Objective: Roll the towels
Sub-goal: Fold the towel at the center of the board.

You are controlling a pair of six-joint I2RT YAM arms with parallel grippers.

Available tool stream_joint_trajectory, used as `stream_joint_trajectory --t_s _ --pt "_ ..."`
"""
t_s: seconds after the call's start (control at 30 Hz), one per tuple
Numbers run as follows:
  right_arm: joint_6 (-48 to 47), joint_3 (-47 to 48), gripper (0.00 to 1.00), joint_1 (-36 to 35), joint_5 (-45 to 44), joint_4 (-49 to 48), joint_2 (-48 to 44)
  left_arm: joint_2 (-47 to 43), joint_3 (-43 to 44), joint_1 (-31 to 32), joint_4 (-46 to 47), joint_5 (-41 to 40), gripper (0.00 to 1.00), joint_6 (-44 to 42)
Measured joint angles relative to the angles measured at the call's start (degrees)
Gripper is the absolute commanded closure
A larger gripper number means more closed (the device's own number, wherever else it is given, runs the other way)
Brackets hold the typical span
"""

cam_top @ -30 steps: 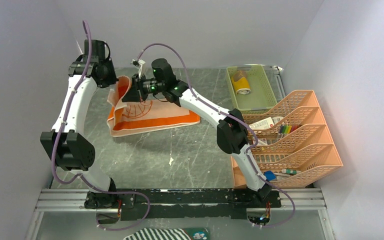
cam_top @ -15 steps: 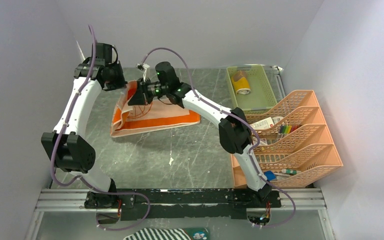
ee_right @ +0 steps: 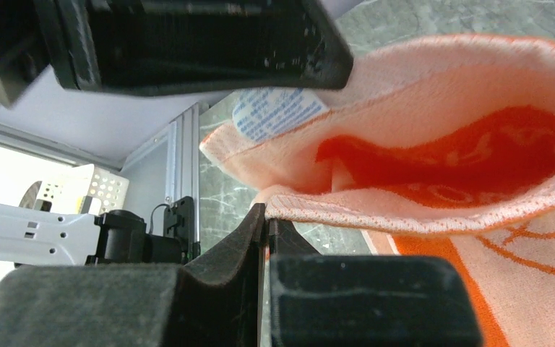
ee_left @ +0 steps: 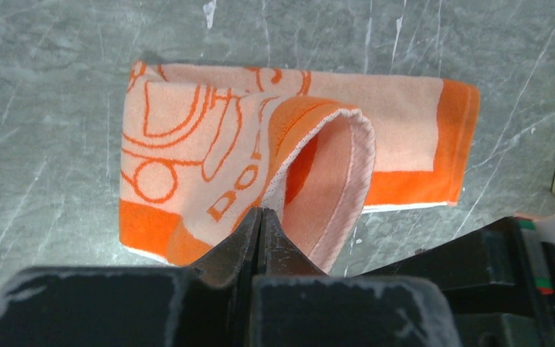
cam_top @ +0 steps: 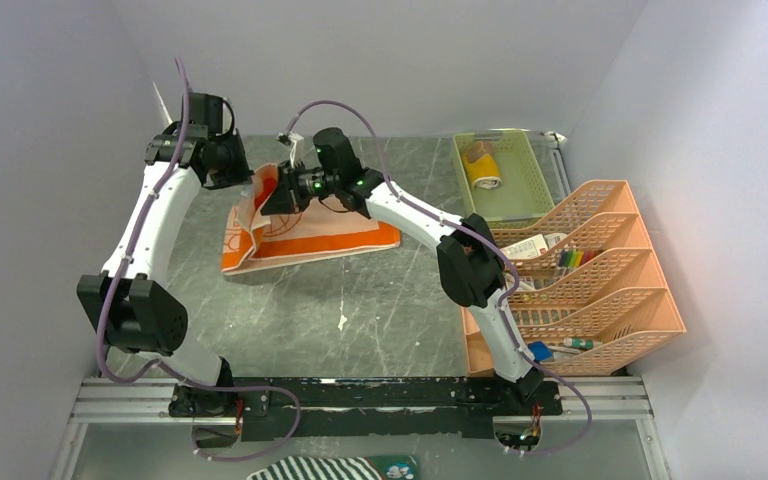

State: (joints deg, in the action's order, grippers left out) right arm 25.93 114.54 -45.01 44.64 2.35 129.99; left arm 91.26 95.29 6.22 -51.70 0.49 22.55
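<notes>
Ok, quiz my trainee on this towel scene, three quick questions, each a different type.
1. True or false: the left gripper and right gripper are both shut on the orange towel.
2. Where is the yellow towel? A) in the green tray B) under the orange towel C) in the left gripper.
3. Fill in: the orange towel's white label shows in the ___ wrist view.
Key: 1 true; 2 A; 3 right.

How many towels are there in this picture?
2. The orange towel lies mid-table, one end pinched up by the left gripper and right gripper. The yellow towel, seemingly rolled, sits in the green tray at far right. The near striped cloth isn't counted. More may be hidden.
</notes>
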Motion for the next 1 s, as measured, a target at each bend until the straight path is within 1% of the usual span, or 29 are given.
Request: stream_joint_trajectory --t_s 0.27,0.6,0.83,1.0 --pt "1.64 0.02 1.00 0.00 0.02 -1.77 0.00 -1.46 -6.12 0.00 1.64 1.33 0.93 1.57" --pt "3.34 -0.37 1.00 0.00 -0.57 -3.04 -0.02 -2.14 -8.15 0.00 4.48 3.67 0.93 5.95" --pt "4.42 -7.76 1.00 0.00 -2.58 -5.38 -1.09 -2.71 -8.35 0.00 5.33 3.78 0.93 8.02" --pt "5.90 -12.35 1.00 0.00 -3.52 -7.17 -1.68 -4.57 -11.98 0.00 6.88 3.76 0.93 9.31"
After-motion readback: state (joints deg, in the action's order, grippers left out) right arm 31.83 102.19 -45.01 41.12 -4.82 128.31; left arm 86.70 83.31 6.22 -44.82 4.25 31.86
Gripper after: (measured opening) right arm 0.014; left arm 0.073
